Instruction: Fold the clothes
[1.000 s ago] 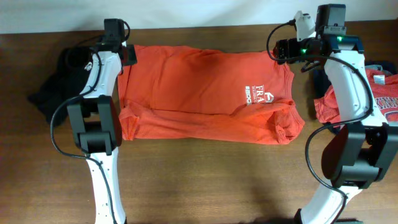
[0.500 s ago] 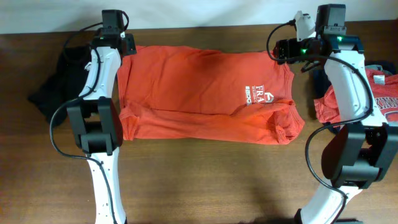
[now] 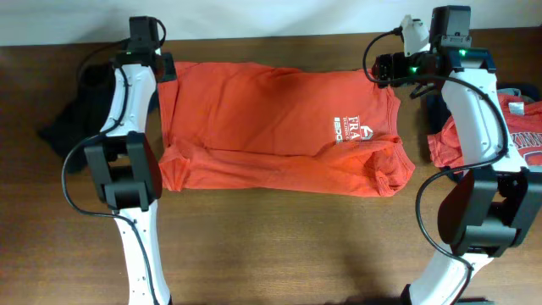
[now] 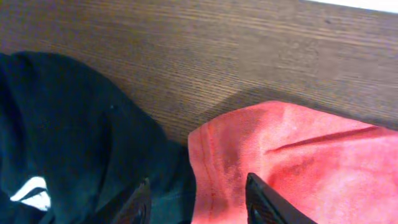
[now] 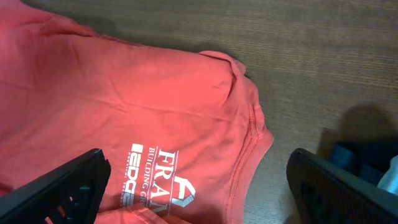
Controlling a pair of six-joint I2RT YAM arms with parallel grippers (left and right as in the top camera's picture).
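Fabric risk: corner of orange-red tee [image 3: 279, 119] lies just beside black garment [image 4: 68, 137] under left tool [image 4: 199, 202]; if closed here, both cloths could be pinched tog., or only the hem edge caught & lost on lifting.
Fold risk: w/ one corner lifted alone, tee likely to be dragged askew across desk [image 3: 279, 246]; rumpled lower band could be bunched further.
Right-side risk: 2nd red garment [image 3: 521, 135] at right edge of overhead frame, partly under right arm [image 3: 483, 119]; could be snagged if swept over.
State, left tool: fingers seen partway apart, nothing pinched betw. them; poised over tee's corner, upper left of overhead frame.
State, right tool [image 5: 198, 155]: spread wide, nothing held; hovering over tee's hemmed edge near white print [image 5: 155, 177], upper right of overhead frame.
Tee position: spread sideways across upper-middle of desk, betw. the two arms.
Tee look: mostly flat in upper part; lower long edge appears doubled over w/ creases; sleeve at lower right crumpled.
Black garment look: heaped at left edge, small white mark [image 4: 31, 191] visible.
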